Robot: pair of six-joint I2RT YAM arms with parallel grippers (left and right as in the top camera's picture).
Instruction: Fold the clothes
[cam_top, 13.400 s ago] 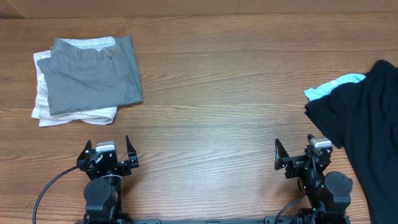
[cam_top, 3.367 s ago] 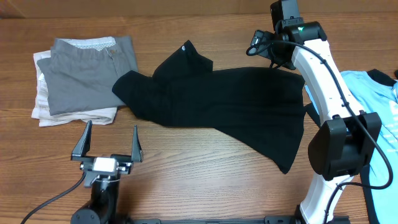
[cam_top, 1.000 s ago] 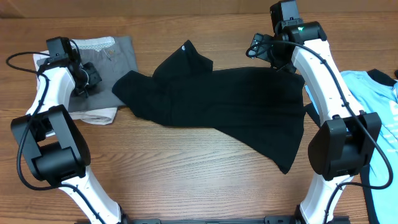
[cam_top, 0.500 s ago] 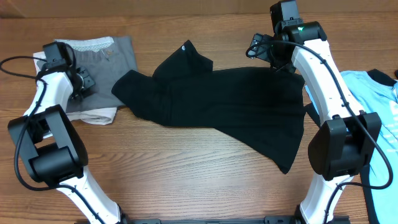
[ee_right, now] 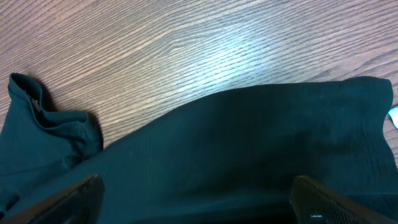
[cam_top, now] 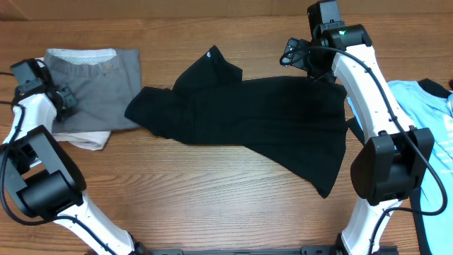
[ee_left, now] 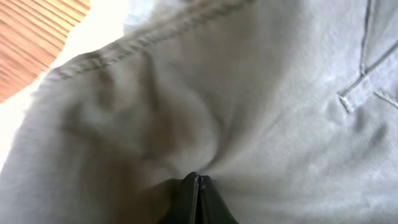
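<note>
The black shirt (cam_top: 262, 124) lies spread out and rumpled across the middle of the tabletop (cam_top: 212, 205). One corner is turned up toward the far edge and shows a small white print (cam_top: 211, 52). Its lower hem trails off at a slant toward the near right. Its left tip comes right up against the grey garment (cam_top: 92, 88) beside it.

At the far right edge lies the light blue shirt (cam_top: 432, 120), with a black trim at its neck. It is partly cut off by the frame and partly behind the right arm.

The right tool (cam_top: 294, 53) hangs over the far right corner of the black shirt, with its two fingers spread wide and nothing between them. From the right wrist the dark cloth (ee_right: 236, 149) fills the lower half of the view below the gaping tool (ee_right: 193, 202), with bare wood (ee_right: 186, 43) beyond it.

Over on the left, the grey garment lies flat, its waistband toward the far edge. A white garment (cam_top: 88, 142) peeks out from under its near side. The left tool (cam_top: 62, 95) sits at the grey garment's left edge. Seen from the left wrist, the tool (ee_left: 198, 190) is pinched tight, and the grey cloth (ee_left: 249, 93) puckers in folds that run into the closed tips. A seam and a belt loop show above them.
</note>
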